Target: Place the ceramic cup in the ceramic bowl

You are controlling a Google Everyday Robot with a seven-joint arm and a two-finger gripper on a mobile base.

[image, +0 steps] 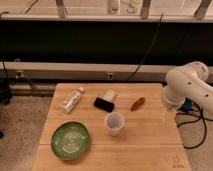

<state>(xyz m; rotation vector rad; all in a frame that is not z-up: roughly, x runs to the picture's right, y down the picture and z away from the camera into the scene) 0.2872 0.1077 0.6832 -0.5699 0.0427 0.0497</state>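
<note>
Wooden table [150, 145] before a dark wall [75, 42]; ceramic cup [114, 123] near ceramic bowl [71, 140]; gripper [168, 115] over right edge, grip impossible to tell.

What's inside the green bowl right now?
Only its pale pattern shows inside the ceramic bowl; nothing covers it. The ceramic cup stands apart on the table. The gripper hangs at the table's right edge.
</note>
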